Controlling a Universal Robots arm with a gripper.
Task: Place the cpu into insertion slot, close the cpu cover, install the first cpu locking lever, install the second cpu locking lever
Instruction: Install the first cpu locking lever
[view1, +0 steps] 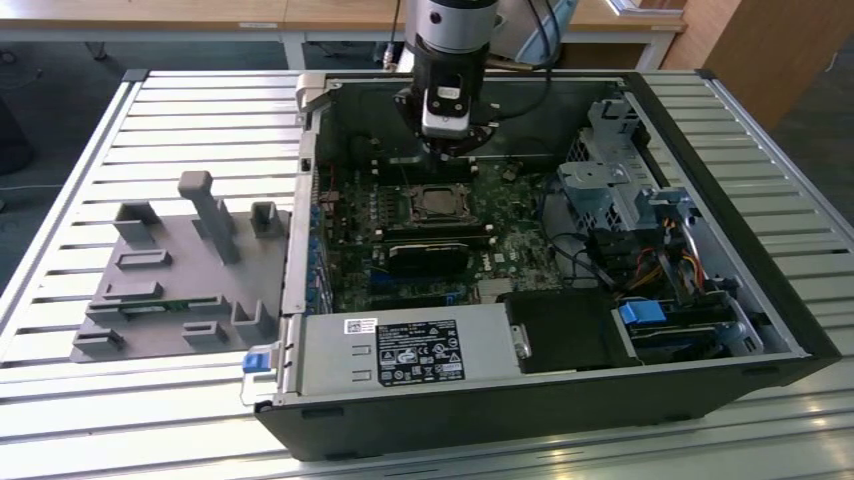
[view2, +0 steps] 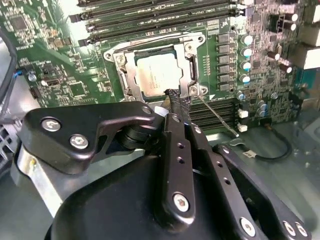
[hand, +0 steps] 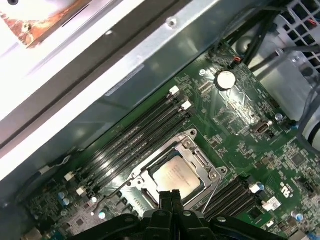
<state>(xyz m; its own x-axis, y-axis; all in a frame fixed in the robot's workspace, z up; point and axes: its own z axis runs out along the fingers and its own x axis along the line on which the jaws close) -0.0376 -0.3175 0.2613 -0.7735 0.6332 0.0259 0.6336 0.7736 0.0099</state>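
Silvery-grey cpu sits flat in the insertion slot just ahead of the gripper, its top showing through the window of the cpu cover, which lies down around it; the gripper's two fingertips are pressed together with nothing between them, reaching the cover's near edge, contact unclear; a thin wire locking lever slants off the socket corner just beside the fingertips; the green motherboard lies beneath, inside the open computer case.
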